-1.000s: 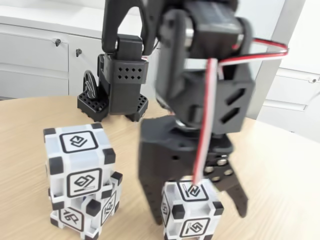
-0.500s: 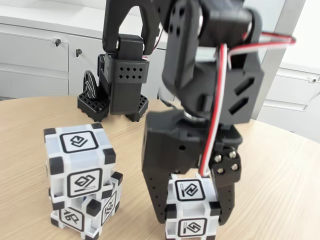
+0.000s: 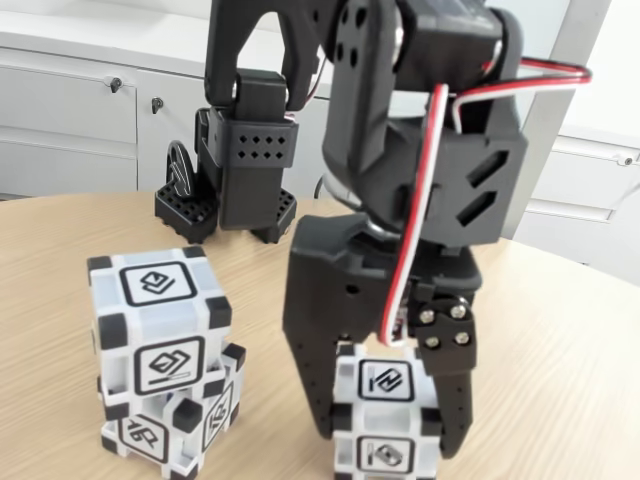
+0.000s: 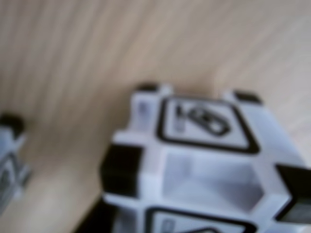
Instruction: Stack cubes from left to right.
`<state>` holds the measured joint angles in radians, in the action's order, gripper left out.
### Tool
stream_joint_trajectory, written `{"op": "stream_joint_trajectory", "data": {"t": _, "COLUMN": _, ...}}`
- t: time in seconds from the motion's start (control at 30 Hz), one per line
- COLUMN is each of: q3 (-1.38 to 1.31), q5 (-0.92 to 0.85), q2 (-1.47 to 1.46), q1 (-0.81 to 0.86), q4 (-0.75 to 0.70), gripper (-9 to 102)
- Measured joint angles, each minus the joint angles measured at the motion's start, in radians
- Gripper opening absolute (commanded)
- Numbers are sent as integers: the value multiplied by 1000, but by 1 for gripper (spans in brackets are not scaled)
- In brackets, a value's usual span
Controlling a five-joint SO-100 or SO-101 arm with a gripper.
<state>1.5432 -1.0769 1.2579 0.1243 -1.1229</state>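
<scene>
- The end effector (image 3: 392, 440) is reaching down to the table (image 3: 560, 340) in the fixed view, its two black fingers (image 3: 312, 390) standing on either side of a single cube (image 3: 386, 415)
- Both fingers are sitting tight against that cube's sides, so the end effector is closed onto it, narrowed just to the cube's width
- The gripped cube is sitting between the fingers at the lower edge of the fixed view; whether it is touching the table there I cannot tell
- To the left of the end effector in the fixed view, well apart from it, two more cubes are standing as a stack: the upper cube (image 3: 160, 320) is resting on the lower cube (image 3: 170, 425), turned slightly off square to it
- In the wrist view the gripped cube (image 4: 204, 160) is looming close and blurred over the wood grain (image 4: 97, 58), with an edge of another cube (image 4: 9, 160) showing at the left border
- Behind the end effector, the arm's base (image 3: 235, 190) is standing on the table
</scene>
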Motion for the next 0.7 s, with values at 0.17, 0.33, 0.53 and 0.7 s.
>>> {"op": "stream_joint_trajectory", "data": {"t": 0.17, "q3": 0, "q5": 129, "q2": 103, "q1": 2, "q4": 0, "gripper": 10}}
{"op": "stream_joint_trajectory", "data": {"t": 0.33, "q3": 0, "q5": 318, "q2": 241, "q1": -2, "q4": 0, "gripper": 10}}
{"op": "stream_joint_trajectory", "data": {"t": 0.53, "q3": 0, "q5": 560, "q2": 437, "q1": 3, "q4": -2, "gripper": 12}}
{"op": "stream_joint_trajectory", "data": {"t": 0.7, "q3": -18, "q5": 672, "q2": 548, "q1": 3, "q4": -95, "gripper": 13}}
